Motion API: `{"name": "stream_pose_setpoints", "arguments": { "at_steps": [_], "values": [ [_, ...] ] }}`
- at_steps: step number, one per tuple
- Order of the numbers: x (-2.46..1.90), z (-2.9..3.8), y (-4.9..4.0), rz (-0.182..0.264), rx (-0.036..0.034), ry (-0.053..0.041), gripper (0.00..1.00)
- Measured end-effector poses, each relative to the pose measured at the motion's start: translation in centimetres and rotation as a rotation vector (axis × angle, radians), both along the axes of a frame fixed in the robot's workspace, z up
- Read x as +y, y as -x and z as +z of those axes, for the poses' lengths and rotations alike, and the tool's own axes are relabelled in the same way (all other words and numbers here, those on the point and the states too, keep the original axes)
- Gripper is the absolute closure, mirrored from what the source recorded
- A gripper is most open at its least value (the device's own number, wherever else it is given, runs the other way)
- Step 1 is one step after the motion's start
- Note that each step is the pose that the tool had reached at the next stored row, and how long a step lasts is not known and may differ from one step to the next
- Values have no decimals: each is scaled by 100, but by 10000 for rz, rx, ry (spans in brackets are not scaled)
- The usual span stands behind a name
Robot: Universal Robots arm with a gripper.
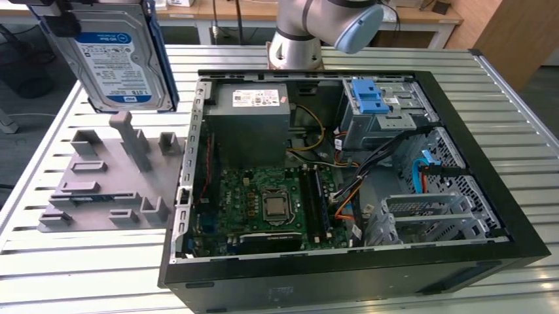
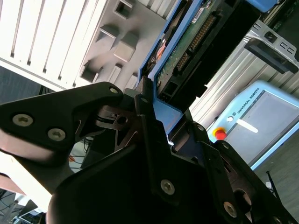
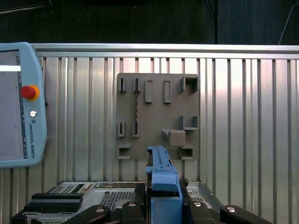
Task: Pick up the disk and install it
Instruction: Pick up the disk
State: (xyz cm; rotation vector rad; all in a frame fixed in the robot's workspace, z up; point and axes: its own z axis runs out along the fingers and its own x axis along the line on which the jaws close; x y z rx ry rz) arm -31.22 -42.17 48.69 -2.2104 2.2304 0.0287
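Slatted metal table (image 1: 88, 275), jaws pinching the disk (image 1: 118, 62) upright, held high over the grey fixture (image 1: 96, 183), beside open computer case (image 1: 349, 275)

Printed label (image 1: 118, 69) on disk (image 1: 114, 59), sticker (image 1: 258, 98) on PSU (image 1: 249, 131)

Top of disk (image 1: 122, 62) cut off at exterior view's edge; pendant (image 3: 18, 102) half cropped.

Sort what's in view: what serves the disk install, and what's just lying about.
In the job: the disk, held by the gripper; drive cage with blue latch; computer case.
Lying about: grey fixture plate; teach pendant; power supply.
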Motion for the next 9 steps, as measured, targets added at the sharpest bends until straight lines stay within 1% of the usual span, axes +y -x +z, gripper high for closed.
{"name": "stream_pose_setpoints", "arguments": {
  "at_steps": [9],
  "values": [
    [0, 0, 58, 0, 0, 0, 64]
  ]
}}
